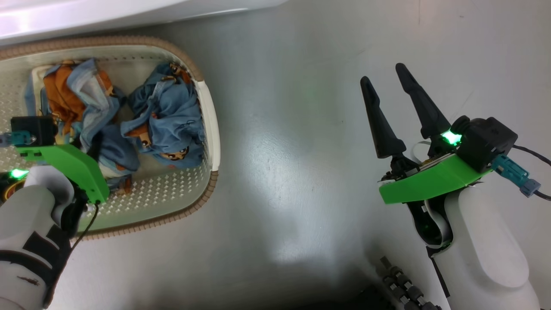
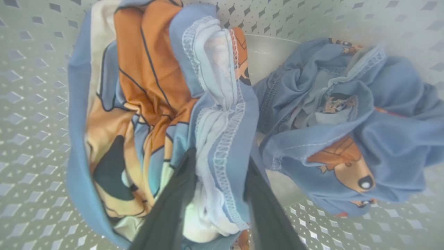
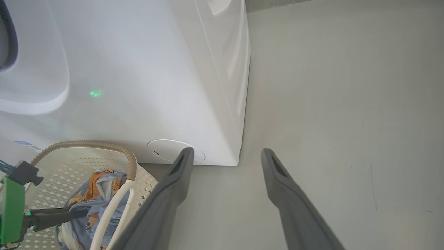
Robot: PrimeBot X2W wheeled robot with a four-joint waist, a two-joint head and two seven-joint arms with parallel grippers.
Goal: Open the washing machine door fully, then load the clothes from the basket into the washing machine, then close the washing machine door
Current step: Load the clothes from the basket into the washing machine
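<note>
Left hand (image 2: 220, 160): astride a fold of the clothes (image 2: 152, 86) in the basket (image 1: 214, 129); grip cannot be told
Right hand (image 1: 382, 73): open, empty, above the floor (image 1: 280, 150)

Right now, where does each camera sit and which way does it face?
Head view: on the head, looking down at the floor, basket and clothes; both arms and the right gripper show.
Left wrist view: on the left wrist, looking into the basket; the left gripper straddles a fold.
Right wrist view: on the right wrist, facing a lower corner of the washing machine; own open fingers show.
Shared: all three show basket and clothes.
</note>
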